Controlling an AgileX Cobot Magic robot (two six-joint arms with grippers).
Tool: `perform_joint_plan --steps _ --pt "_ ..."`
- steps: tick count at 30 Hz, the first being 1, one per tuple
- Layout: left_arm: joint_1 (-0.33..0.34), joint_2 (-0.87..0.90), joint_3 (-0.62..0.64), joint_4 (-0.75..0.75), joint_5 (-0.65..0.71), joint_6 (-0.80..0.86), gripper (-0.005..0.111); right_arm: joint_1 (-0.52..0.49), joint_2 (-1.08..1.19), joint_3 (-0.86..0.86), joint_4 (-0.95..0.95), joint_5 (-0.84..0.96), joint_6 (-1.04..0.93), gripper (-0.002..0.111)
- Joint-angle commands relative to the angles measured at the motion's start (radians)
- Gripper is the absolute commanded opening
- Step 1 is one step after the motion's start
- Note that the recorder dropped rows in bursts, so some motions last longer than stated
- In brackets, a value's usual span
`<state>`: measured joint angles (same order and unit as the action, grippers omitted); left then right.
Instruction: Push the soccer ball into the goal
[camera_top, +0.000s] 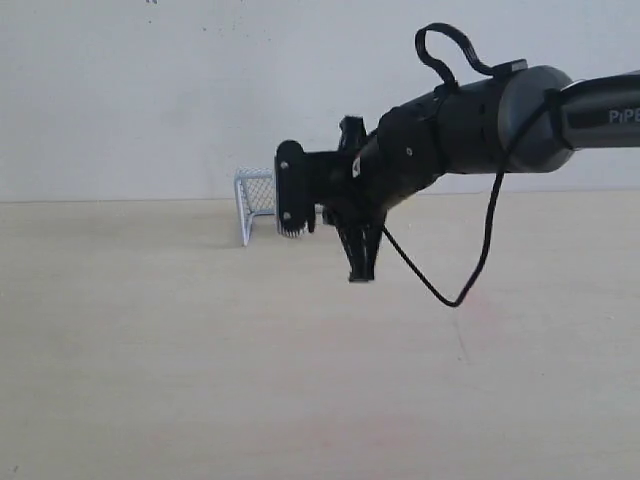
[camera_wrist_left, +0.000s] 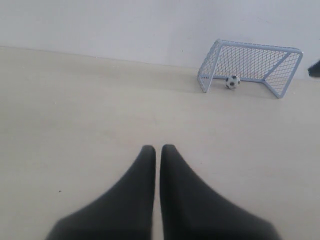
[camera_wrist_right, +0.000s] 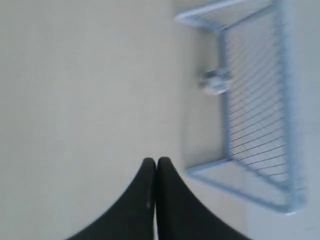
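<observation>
You have the ball (camera_wrist_left: 231, 81) resting inside the goal (camera_wrist_left: 260, 46), close to the back bar. Your right gripper (camera_wrist_right: 156, 161) hangs near a goal corner, clenched on nothing. Your left gripper (camera_wrist_left: 158, 148) sits well back from the goal, also clenched and empty.

In the right wrist view the soccer ball (camera_wrist_right: 215, 82) is a pale blur with unreadable patches. The goal (camera_wrist_right: 260, 115) is soft too, and one corner runs off the picture's edge. In the exterior view the right arm (camera_top: 480, 120) and right pincer (camera_top: 292, 195) cover most of the goal. Only the end at the pincer's 9 o'clock shows, and the ball is wholly hidden. The arm is cut off at 3 o'clock. In the left wrist view the left pincer (camera_wrist_left: 157, 147) is clipped at its roots. A dark shape (camera_wrist_left: 315, 68) at the edge cannot be identified.
</observation>
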<state>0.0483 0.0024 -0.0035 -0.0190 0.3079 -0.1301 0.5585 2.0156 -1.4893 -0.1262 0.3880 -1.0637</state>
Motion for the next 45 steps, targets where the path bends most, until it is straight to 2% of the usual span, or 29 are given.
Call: perform_joint_plan --steps 1,9,17,23,30,45 --pt "0.000 -0.002 0.003 0.003 -0.001 0.002 0.004 -0.002 -0.048 0.105 -0.070 0.165 0.151 0.000" --pt "0.000 -0.002 0.003 0.003 -0.001 0.002 0.004 0.025 -0.333 0.425 -0.041 0.245 0.278 0.000" --pt "0.000 -0.002 0.003 0.003 -0.001 0.002 0.004 0.137 -0.625 0.646 0.109 0.278 0.477 0.000" --pt "0.000 -0.002 0.003 0.003 -0.001 0.002 0.004 0.231 -0.785 0.690 0.263 0.387 0.550 0.000" --pt "0.000 -0.002 0.003 0.003 -0.001 0.002 0.004 0.241 -0.888 0.690 0.415 0.496 0.553 0.000" --pt "0.000 -0.002 0.003 0.003 -0.001 0.002 0.004 0.241 -0.897 0.690 0.403 0.491 0.553 0.000"
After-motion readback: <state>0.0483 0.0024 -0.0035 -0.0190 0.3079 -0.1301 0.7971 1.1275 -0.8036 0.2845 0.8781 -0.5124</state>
